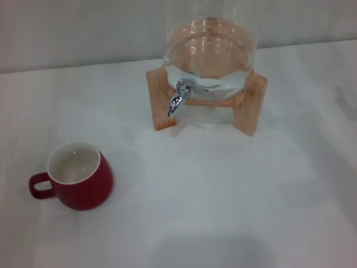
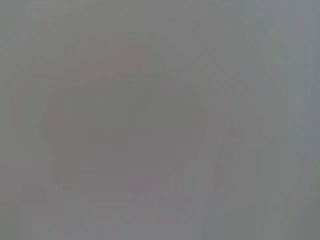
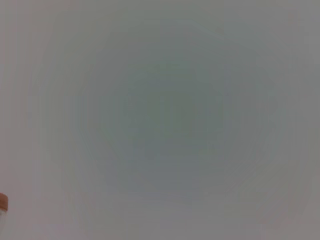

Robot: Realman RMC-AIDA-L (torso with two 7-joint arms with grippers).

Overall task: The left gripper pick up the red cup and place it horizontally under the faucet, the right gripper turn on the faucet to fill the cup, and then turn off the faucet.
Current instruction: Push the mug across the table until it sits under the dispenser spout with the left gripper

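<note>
The red cup [image 1: 78, 177] stands upright on the white table [image 1: 223, 190], on the robot's left side and close to the front. Its mouth faces up and you can see the cream-white inside. Its little loop handle points to the left. Nothing touches the cup.

The faucet [image 1: 178, 99] is farther back, near the middle, well apart from the cup. It is shiny and its spout points down over bare table. It sticks out of a clear glass dispenser [image 1: 211, 50] that has water in it. The dispenser sits on a wooden stand [image 1: 254, 106].

The left gripper and the right gripper do not show in the head view. Both wrist views show only a plain grey blur, with a tiny brown bit at the edge of the right one. So I cannot tell how far open the grippers are, but both hold nothing.
</note>
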